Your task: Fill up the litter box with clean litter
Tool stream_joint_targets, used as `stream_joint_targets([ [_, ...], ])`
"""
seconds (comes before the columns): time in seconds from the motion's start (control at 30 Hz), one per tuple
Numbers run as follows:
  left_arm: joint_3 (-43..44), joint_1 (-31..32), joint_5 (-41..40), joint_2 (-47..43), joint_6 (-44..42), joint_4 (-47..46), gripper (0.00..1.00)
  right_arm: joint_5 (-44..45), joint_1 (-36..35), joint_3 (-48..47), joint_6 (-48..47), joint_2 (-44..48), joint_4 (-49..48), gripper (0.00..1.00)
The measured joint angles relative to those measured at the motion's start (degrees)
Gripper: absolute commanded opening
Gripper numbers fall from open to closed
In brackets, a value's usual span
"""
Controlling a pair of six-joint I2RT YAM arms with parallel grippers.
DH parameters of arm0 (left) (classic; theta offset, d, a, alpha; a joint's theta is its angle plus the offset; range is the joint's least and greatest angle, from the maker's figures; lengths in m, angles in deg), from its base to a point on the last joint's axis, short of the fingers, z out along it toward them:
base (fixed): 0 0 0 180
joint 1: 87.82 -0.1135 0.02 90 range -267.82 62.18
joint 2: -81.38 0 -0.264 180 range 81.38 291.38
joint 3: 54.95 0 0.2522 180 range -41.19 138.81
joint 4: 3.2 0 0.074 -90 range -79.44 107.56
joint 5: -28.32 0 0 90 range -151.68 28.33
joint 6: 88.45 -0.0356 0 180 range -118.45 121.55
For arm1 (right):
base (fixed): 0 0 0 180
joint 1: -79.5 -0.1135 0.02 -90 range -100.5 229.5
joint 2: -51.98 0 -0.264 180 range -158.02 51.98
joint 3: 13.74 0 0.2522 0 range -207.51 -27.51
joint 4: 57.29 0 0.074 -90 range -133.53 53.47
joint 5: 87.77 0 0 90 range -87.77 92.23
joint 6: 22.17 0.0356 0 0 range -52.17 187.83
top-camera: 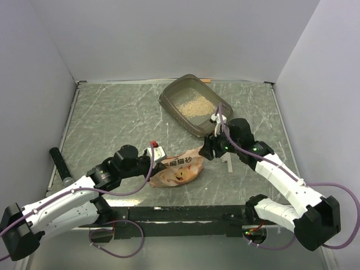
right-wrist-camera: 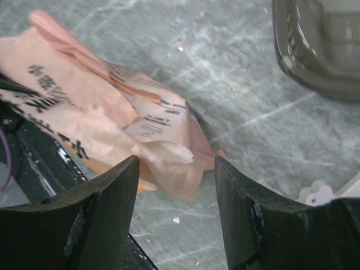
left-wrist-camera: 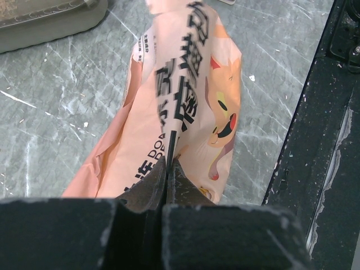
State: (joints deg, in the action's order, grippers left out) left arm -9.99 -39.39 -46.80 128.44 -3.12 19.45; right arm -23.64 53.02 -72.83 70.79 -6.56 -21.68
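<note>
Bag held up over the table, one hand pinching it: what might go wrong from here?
1. The left hand pinches only a thin fold of the bag; it may slip on lifting.
2. The right hand is open around the bag's corner; a poor grip there could spill its contents on the table, short of the litter box.

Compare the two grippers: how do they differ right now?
The left gripper is shut, pinching the bag by its edge; the right gripper is open and holds nothing. The left gripper is at the bag's left end, the right gripper at its right end, nearer the litter box. Both sit well above the table at the bag.
</note>
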Motion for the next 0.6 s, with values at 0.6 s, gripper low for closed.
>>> stream_joint_targets([
  [0.6,-0.02,0.20,-0.46,0.00,0.04,0.11,0.01,11.82,-2.08,-4.81,0.74,2.36,7.78,0.61],
])
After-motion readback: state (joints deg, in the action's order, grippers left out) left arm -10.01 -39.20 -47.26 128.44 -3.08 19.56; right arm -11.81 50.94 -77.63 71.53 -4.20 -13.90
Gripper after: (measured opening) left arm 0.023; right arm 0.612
